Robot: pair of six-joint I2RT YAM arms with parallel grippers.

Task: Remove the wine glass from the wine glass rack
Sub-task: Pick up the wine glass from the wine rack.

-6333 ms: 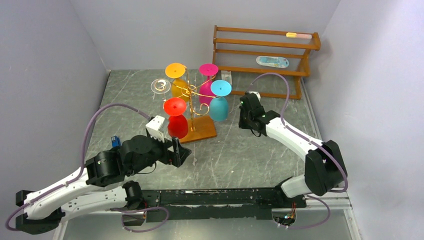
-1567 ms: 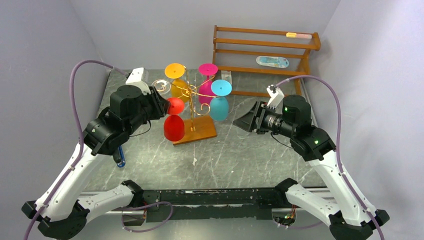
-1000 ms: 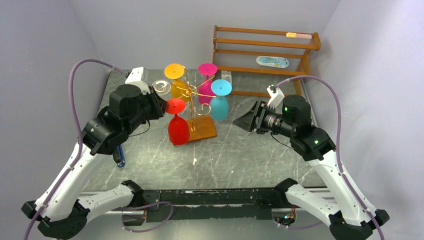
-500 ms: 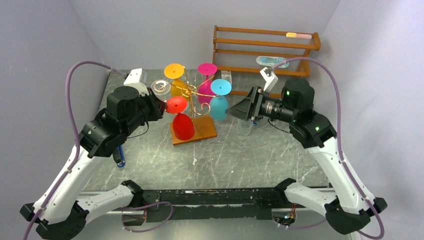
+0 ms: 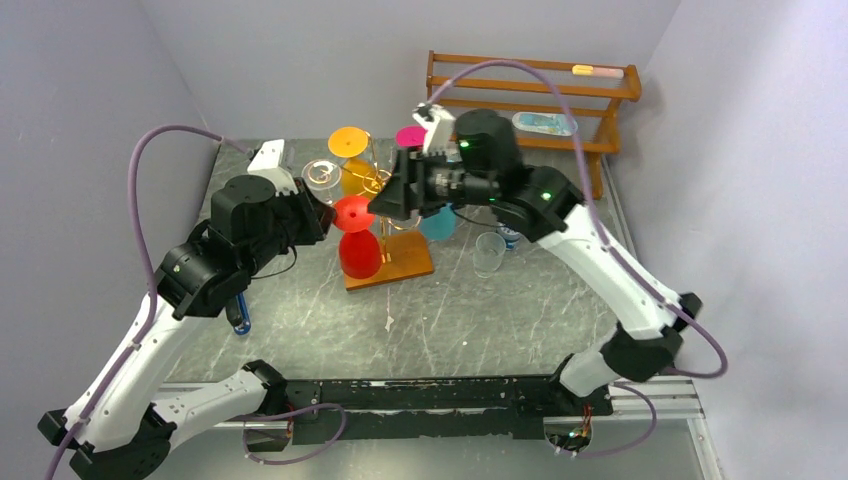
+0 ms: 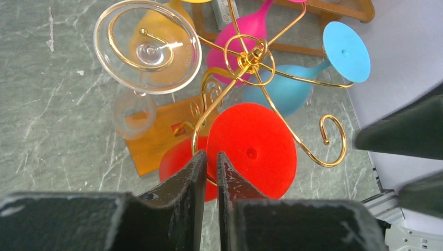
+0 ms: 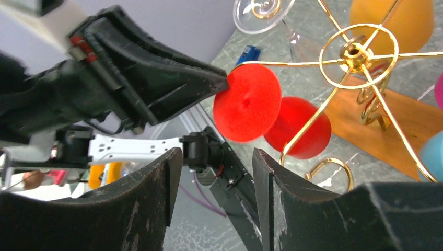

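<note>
red glass (image 6: 252, 152) edge seemingly between fingers (image 6: 180, 184)

The left arm (image 5: 130, 350) and right arm (image 5: 610, 270) share one build: smooth white link shells joined by bulky, rounded black joint housings. A mauve cable (image 5: 175, 128) arcs loosely along each. Small green lights (image 5: 545, 196) glow on the right arm's black housings. Each wrist carries a white camera block (image 5: 270, 157). The left fingers (image 6: 180, 188) and right fingers (image 7: 141, 204) are matte black wedges tapering to blunt tips. Both bases bolt to a black rail (image 5: 420, 395).
</note>
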